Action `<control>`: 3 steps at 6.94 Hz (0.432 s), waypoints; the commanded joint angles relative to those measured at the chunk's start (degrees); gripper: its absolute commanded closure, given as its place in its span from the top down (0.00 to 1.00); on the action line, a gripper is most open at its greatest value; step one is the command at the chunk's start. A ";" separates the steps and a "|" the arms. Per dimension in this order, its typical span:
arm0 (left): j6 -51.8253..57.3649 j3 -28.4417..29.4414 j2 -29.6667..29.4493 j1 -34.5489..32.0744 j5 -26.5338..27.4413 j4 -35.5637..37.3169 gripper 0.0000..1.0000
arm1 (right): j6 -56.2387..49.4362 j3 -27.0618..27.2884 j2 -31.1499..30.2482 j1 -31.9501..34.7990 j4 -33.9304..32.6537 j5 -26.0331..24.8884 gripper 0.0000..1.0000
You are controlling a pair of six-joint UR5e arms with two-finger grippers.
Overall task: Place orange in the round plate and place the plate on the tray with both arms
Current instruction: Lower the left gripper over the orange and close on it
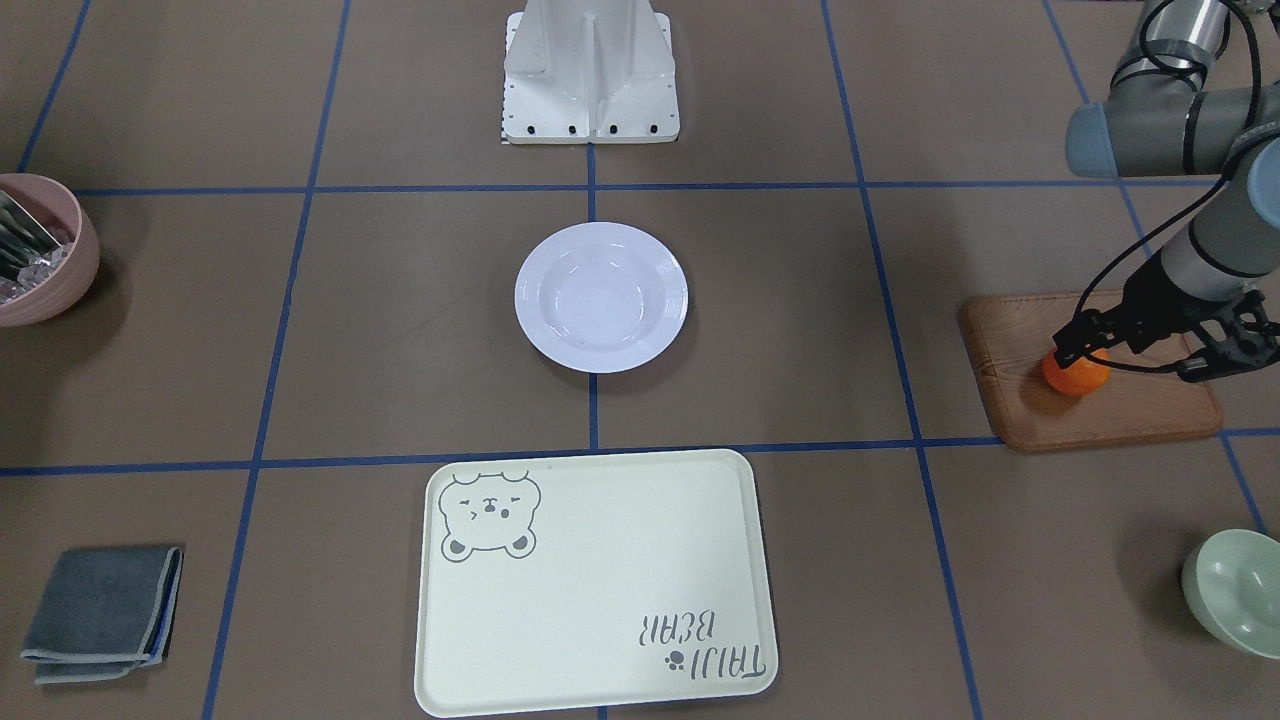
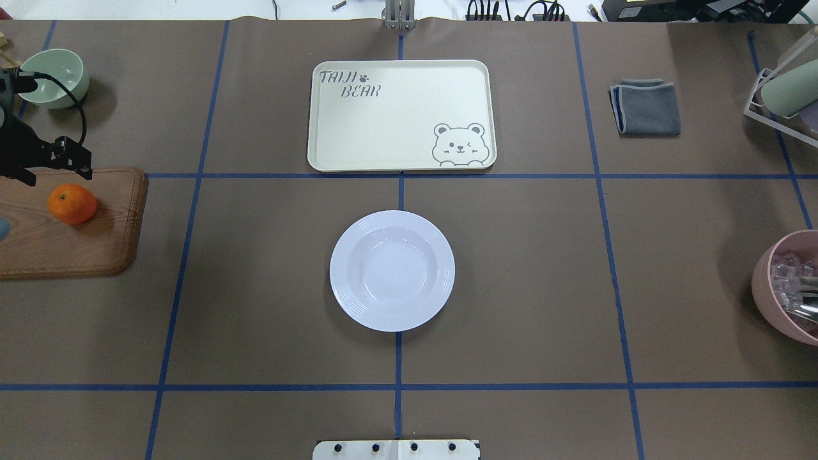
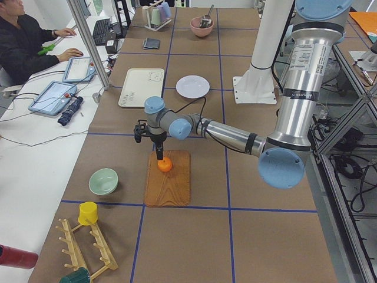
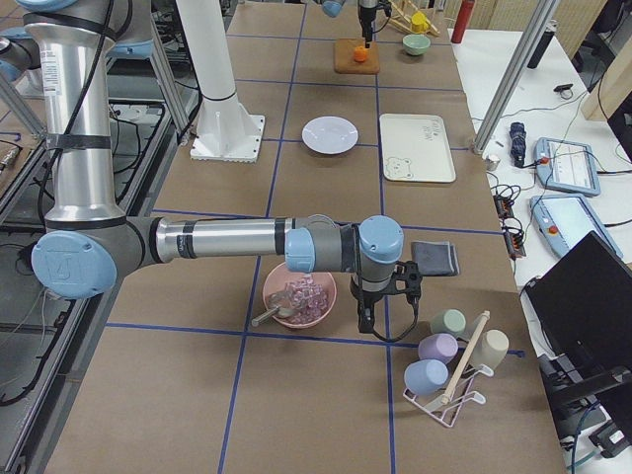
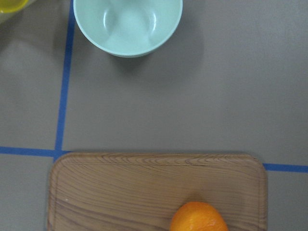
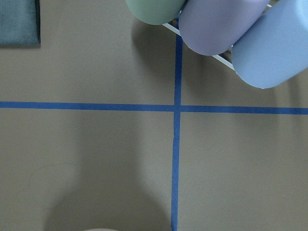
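Observation:
The orange [image 1: 1076, 374] [image 2: 72, 203] sits on a brown wooden board [image 1: 1130, 412], also low in the left wrist view [image 5: 198, 217]. My left gripper [image 1: 1135, 360] [image 2: 54, 172] hangs open just above the fruit, holding nothing. The round plate [image 1: 545, 300] [image 2: 392, 270], white and empty, lies at the table's middle. Beyond it lies the tray [image 1: 600, 590] [image 2: 396, 121], cream-yellow with a bear drawing, nothing on it. My right gripper [image 4: 365, 324] shows only in the exterior right view, beside a pink bowl; it is open.
A pale green bowl [image 2: 54, 76] [image 5: 127, 24] stands beyond the board. The pink bowl [image 2: 786, 287] [image 1: 40, 270] holds clear pieces. A folded grey cloth [image 2: 645, 107] and a cup rack [image 4: 454, 365] are on the right. A person [image 3: 23, 41] sits at the side desk.

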 commanded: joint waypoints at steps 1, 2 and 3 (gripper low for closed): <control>1.07 1.40 0.07 0.67 0.03 -0.07 0.99 | 0.06 -0.16 0.06 -0.32 -0.03 0.08 1.00; 1.35 2.36 0.15 0.67 0.03 -0.76 0.99 | 0.06 -0.16 0.06 -0.32 -0.03 0.08 1.00; 1.43 4.28 0.16 0.67 -0.05 -2.86 0.99 | 0.06 -0.16 0.06 -0.32 -0.03 0.17 1.00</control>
